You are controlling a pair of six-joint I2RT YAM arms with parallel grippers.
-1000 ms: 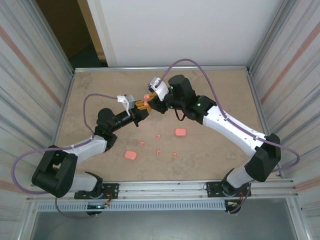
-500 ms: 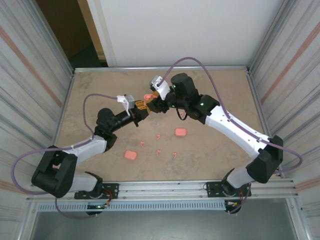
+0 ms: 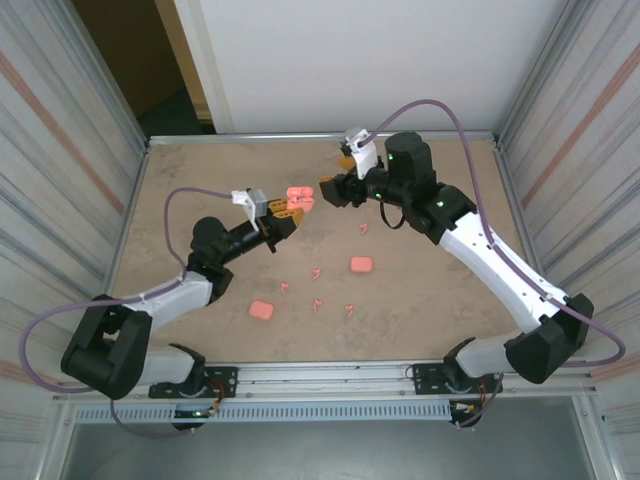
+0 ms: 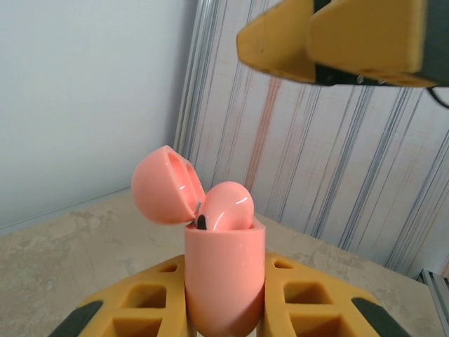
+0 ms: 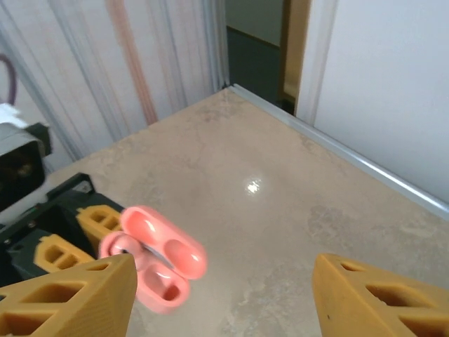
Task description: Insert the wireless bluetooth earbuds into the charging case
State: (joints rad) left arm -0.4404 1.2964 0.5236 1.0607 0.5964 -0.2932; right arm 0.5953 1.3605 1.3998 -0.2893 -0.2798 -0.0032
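Note:
My left gripper [image 3: 287, 211] is shut on the body of a pink charging case [image 3: 298, 198], held upright above the table with its lid swung open. In the left wrist view the case [image 4: 224, 274] sits between my yellow fingers [image 4: 133, 309], and one salmon-pink earbud [image 4: 226, 205] sticks out of a slot. My right gripper [image 3: 336, 177] hangs open just right of the case and touches nothing. Seen from the right wrist, the case [image 5: 160, 261] lies off to the left, outside the space between my spread jaws [image 5: 224, 295]. Several loose earbuds [image 3: 316, 271] lie on the table.
Two closed pink cases [image 3: 361, 264] [image 3: 261, 310] lie on the beige tabletop [image 3: 200, 180] among the loose earbuds. One earbud [image 3: 363, 228] rests under the right forearm. Metal rails and striped walls border the table.
My right gripper has opened and drawn back to the right, away from the open case it was pressed against. The left gripper and its case have stayed put.

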